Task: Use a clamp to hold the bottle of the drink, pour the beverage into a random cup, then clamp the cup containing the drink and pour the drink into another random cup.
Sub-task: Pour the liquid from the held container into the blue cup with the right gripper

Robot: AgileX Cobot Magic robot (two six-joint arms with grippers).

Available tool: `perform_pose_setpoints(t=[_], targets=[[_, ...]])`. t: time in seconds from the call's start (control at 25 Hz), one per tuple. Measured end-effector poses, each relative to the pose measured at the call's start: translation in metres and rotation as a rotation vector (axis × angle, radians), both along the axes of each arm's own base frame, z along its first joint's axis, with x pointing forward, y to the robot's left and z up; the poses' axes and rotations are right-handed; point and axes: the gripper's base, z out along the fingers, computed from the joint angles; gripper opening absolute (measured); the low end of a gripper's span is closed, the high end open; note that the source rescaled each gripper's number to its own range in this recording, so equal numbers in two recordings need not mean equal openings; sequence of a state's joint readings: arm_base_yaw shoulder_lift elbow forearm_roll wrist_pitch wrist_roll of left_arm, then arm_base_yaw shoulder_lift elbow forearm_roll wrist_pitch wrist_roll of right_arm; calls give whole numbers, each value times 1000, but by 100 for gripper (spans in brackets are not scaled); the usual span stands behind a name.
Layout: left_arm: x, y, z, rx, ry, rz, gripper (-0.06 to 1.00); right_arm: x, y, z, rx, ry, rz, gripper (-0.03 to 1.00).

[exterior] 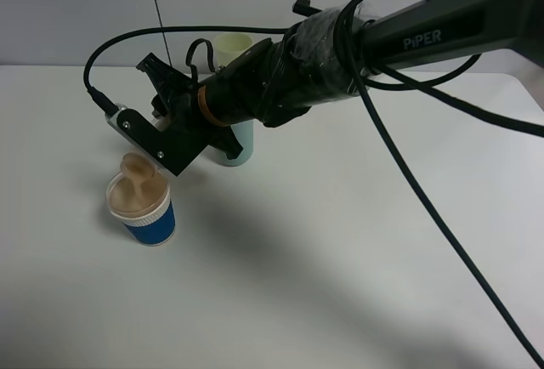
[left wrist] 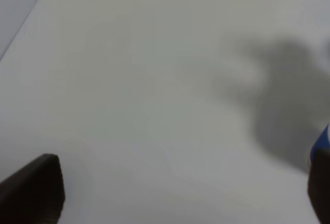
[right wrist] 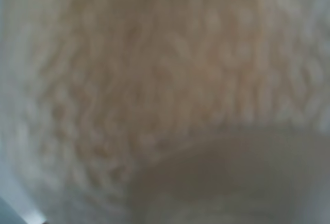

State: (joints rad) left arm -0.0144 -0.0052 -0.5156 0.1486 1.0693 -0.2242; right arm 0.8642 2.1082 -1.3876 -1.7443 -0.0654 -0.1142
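Right arm (exterior: 442, 20) crosses in from upper right and covers most of the teal tumbler (exterior: 241, 150) at centre. Pale yellow-green tumbler (exterior: 233, 44) stands behind it, upper centre.

Right gripper (exterior: 161, 135) is clamped on the bottle (exterior: 136, 172), which is tipped mouth-down over the blue-and-white cup (exterior: 151, 226), lower left. Cup is tan inside; liquid level unclear.

Left gripper (left wrist: 178, 188) is spread wide over the white table (left wrist: 129, 79).

Arm reads "PiPER" (exterior: 428, 38).
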Motion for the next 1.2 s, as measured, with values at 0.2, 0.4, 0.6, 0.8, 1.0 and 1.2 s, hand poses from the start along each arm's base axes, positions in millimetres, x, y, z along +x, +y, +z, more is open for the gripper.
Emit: perform_pose_setpoints(t=[0.2, 0.4, 0.6, 0.8, 1.0, 1.2], targets=[[0, 0, 0, 0, 0, 0, 88, 1, -1, 0, -5, -9, -5, 1], [0, 0, 0, 0, 0, 0, 88, 1, -1, 1, -9, -16, -1, 1], [0, 0, 0, 0, 0, 0, 88, -2, 1, 3, -6, -21, 7, 1], [0, 0, 0, 0, 0, 0, 88, -2, 1, 3, -9, -24, 11, 1], [0, 0, 0, 0, 0, 0, 88, -2, 1, 3, -9, -26, 12, 1], [0, 0, 0, 0, 0, 0, 88, -2, 1, 5, -6, -30, 9, 1]])
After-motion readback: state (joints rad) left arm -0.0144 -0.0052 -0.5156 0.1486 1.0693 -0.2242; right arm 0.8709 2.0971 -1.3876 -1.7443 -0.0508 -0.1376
